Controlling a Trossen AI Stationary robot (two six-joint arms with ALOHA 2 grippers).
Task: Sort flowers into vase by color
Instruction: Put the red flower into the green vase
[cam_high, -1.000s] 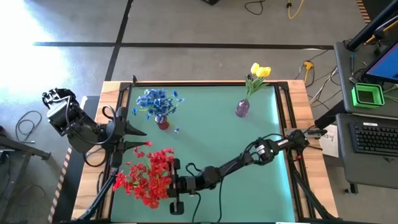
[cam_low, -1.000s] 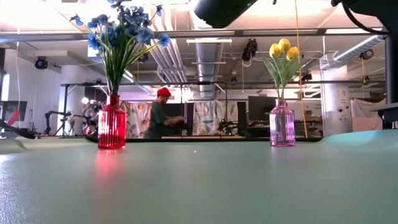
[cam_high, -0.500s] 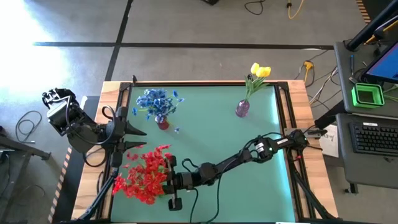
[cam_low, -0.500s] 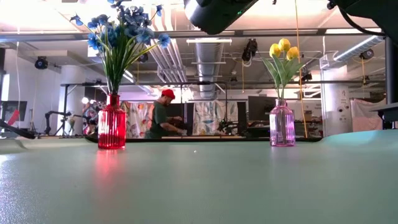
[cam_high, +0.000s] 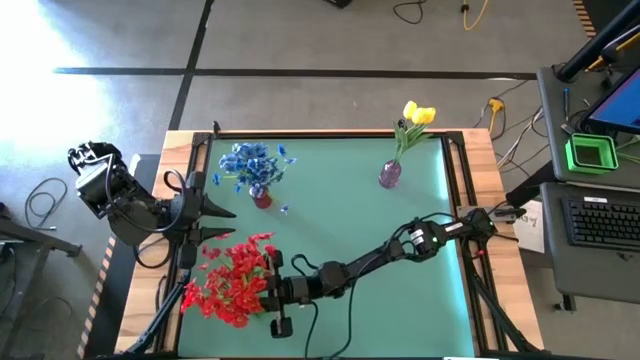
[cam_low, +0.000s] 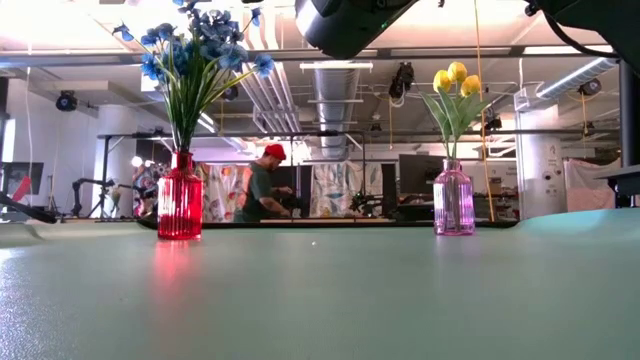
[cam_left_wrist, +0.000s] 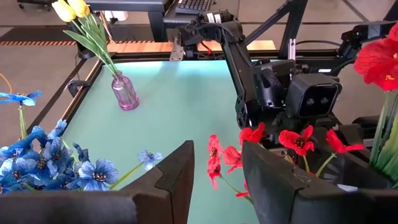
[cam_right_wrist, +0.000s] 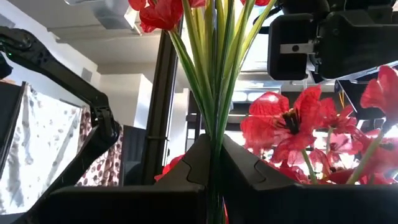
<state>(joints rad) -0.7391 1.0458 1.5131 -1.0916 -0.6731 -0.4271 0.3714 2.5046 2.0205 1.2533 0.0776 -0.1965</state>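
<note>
**Red flowers held high at the near-left of the table**

The red flowers (cam_high: 237, 283) hung over the near-left part of the green table (cam_high: 340, 215), their stems pinched between the closed fingers of the right gripper (cam_high: 272, 290), whose arm stretched across from the right side. In the right wrist view the green stems rose straight out from between the two dark fingers (cam_right_wrist: 199, 158), which pressed together on them. The left gripper (cam_high: 212, 220) stood just beside the bunch, at the table's left edge, its fingers (cam_left_wrist: 177, 171) partly apart with nothing between them.

Farther back stood two vases, well apart: a red vase (cam_low: 180, 196) with the blue flowers (cam_low: 195, 45) on the left, and a pink vase (cam_low: 453, 200) with the yellow flowers (cam_low: 452, 78) on the right. Three yellow buds could be counted in the low view; the blue and red blooms were too crowded to count.

The low view showed neither the red bunch nor either gripper, only dark arm parts cut off at its top. No third vase could be made out; it may have been hidden under the red blooms. A person (cam_low: 264, 185) stood in the room beyond.
</note>
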